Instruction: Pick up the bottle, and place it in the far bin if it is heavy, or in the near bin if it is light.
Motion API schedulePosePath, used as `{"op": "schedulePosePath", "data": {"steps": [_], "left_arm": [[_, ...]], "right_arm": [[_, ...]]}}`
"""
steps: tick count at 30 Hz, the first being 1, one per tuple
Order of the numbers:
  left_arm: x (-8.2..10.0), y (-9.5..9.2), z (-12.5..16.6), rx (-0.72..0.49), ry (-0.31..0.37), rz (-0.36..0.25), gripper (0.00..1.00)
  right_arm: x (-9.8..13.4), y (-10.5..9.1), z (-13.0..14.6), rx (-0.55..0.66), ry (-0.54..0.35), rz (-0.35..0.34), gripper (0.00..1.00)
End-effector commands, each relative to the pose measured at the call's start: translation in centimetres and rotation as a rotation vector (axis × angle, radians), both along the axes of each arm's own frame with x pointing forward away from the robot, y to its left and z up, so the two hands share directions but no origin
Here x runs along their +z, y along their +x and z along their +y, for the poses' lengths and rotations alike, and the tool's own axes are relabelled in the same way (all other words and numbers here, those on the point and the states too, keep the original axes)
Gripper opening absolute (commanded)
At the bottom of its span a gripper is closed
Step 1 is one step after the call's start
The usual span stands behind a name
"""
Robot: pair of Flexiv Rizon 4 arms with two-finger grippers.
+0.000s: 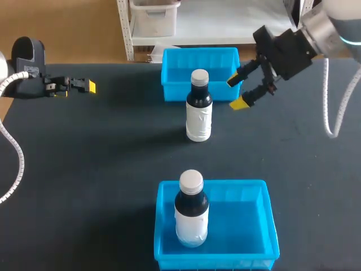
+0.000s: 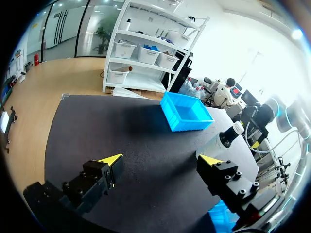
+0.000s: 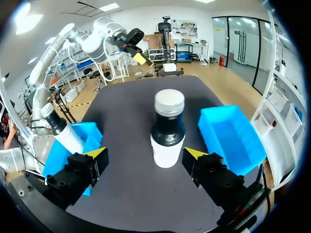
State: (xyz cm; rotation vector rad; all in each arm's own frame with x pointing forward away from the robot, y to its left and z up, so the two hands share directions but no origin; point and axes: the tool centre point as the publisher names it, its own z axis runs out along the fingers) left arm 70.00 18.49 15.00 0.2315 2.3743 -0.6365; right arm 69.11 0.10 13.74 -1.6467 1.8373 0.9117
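Observation:
A dark bottle (image 1: 198,107) with a white cap and white lower half stands upright on the black table, just in front of the far blue bin (image 1: 172,90). My right gripper (image 1: 237,91) hovers open just to the bottle's right. In the right wrist view this bottle (image 3: 167,128) stands a little ahead of the open right gripper (image 3: 146,154), untouched by the fingers. A second, similar bottle (image 1: 190,210) stands in the near blue bin (image 1: 265,214). My left gripper (image 1: 84,86) is at the far left, open and empty, its fingers (image 2: 111,160) wide apart.
In the right wrist view the far bin (image 3: 228,141) lies to one side of the bottle and the near bin (image 3: 90,133) with its bottle (image 3: 65,133) to the other. The far bin (image 2: 189,124) holds nothing.

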Motion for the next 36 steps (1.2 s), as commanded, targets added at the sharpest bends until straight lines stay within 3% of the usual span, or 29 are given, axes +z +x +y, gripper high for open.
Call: {"op": "schedulePosePath", "data": {"steps": [1, 15, 36], "left_arm": [[0.0, 0.0, 0.0, 0.0, 0.0, 0.0, 1.0], [0.0, 0.0, 0.0, 0.0, 0.0, 0.0, 1.0], [0.0, 0.0, 0.0, 0.0, 0.0, 0.0, 1.0]], "right_arm": [[-0.8, 2.3, 1.3, 0.003, 0.005, 0.004, 1.0], [-1.2, 4.0, 4.8, 0.003, 0.018, -0.042, 1.0], [-1.5, 2.7, 6.9, 0.044, 0.056, -0.023, 1.0]]}}
